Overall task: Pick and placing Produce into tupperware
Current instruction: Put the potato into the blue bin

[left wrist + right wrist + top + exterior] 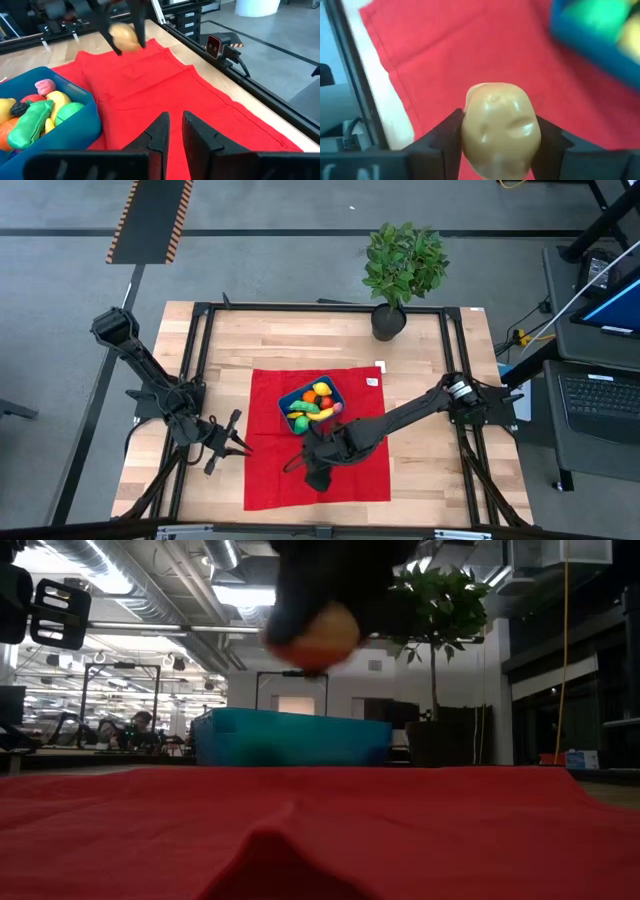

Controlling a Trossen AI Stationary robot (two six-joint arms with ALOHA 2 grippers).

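The table (270,340) was a pale wooden plank top framed by black metal rails. A big red cloth (275,480) lay flat across its middle, soft and slightly creased, with a low fold showing near the camera in the low view. On the far part of the cloth sat the blue container (288,400), a shallow rounded-rectangle tub of smooth plastic. Piled in it was glossy toy produce (313,406): rounded orange, red and yellow pieces, a long green pod shape and a small knobbly dark berry. A leafy potted plant (403,265) stood in a dark pot at the table's far edge.

The right gripper (318,461) hung above the cloth just near of the container, its two dark fingers clamped on either side of a tan potato (501,129), lumpy and glossy with shallow dimples, held clear of the cloth. The left gripper (233,442) waited over bare wood just left of the cloth, its fingers slightly parted with nothing between them.
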